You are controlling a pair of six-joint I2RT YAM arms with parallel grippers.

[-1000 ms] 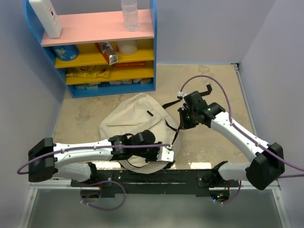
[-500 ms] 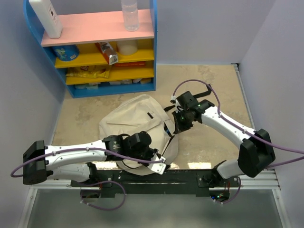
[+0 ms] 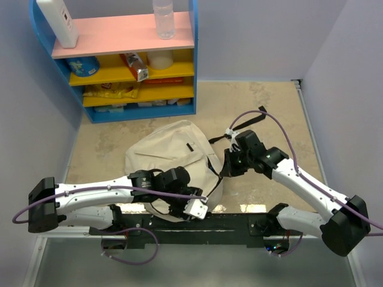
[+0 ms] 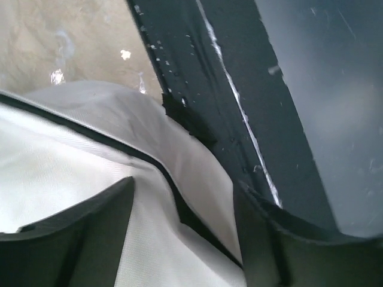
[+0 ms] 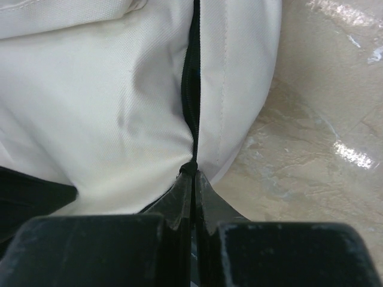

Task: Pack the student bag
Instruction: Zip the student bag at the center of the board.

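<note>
The worktop (image 3: 269, 107) is being overlooked from above, behind the arm bases. Both wrist views are being held close against the student bag (image 5: 90, 89), the left by the dark front rail (image 4: 203, 78), the right facing its zip (image 5: 191, 78). The bag is being shared by all three.

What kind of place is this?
Probably a robot test booth: plain walls box in the tabletop, a left arm and right arm work on a cream backpack, and a colourful shelf holds snacks.

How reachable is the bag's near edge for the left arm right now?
Probably yes: the left gripper hangs open right over the student bag by the black rail, nothing between. The right gripper, shut on the zipper, is apart.
</note>
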